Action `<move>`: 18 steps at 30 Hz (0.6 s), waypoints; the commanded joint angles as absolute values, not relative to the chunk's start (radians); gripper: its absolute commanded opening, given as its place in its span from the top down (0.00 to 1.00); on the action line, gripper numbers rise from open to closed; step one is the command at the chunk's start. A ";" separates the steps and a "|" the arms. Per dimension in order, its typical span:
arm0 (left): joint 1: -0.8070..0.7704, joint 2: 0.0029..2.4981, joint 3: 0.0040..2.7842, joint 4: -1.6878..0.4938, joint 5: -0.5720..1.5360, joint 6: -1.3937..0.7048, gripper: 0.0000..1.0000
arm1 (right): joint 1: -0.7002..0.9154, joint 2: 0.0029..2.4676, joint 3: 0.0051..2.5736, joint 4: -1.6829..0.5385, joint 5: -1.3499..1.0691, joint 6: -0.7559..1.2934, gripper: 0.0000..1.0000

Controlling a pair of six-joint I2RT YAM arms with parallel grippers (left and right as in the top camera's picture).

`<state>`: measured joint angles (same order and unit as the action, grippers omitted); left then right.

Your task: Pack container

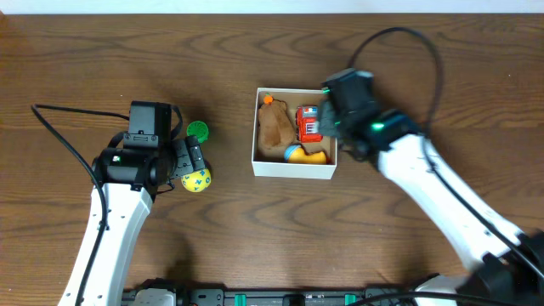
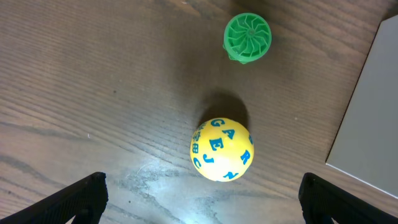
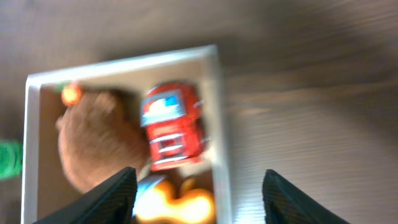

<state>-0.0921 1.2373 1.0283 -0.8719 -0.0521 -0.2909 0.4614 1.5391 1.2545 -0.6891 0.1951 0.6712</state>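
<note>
Yellow lettered ball (image 2: 222,149) lies beyond the left gripper's (image 2: 202,202) spread, empty fingers; straddle its middle before closing, lest it roll. White container (image 1: 293,169) sits right, beneath the released right gripper (image 3: 199,198).

Container (image 1: 294,169): stood near mid-worktop, a little toward the far edge.
Contents: soft toy (image 1: 274,127) lay along the left wall. Truck (image 1: 308,124) lay to its right, just beside the right wall. Small figure (image 1: 304,155) lay in the near right corner, in front of the truck.
Ball (image 1: 196,180): lay on the worktop left of the container, apart from it.
Cap (image 1: 197,131): lay behind the ball, toward the far edge, touching neither ball nor container.
</note>
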 commanded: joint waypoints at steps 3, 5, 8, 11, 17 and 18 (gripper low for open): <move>-0.087 1.240 1.047 -0.875 -0.064 -0.282 0.02 | 0.258 1.405 1.256 -0.806 0.239 0.656 0.26; -0.087 1.240 1.047 -0.875 -0.064 -0.282 0.02 | 0.176 1.391 1.256 -0.858 0.239 0.656 0.19; -0.087 1.240 1.047 -0.848 -0.064 -0.282 0.02 | 0.065 1.396 1.254 -0.932 0.231 0.657 0.08; -0.087 1.240 1.047 -0.772 -0.057 -0.283 0.02 | -0.010 1.412 1.251 -0.983 0.230 0.657 0.01; -0.087 1.241 1.047 -0.762 -0.033 -0.286 0.02 | -0.059 1.444 1.246 -0.995 0.228 0.657 0.01; -0.087 1.242 1.045 -0.762 -0.033 -0.286 0.02 | -0.059 1.446 1.246 -0.994 0.228 0.657 0.01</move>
<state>-0.0925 1.2373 1.0283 -0.7593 -0.0399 -0.2913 -0.0494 1.4319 1.2533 -0.9928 0.2218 0.6613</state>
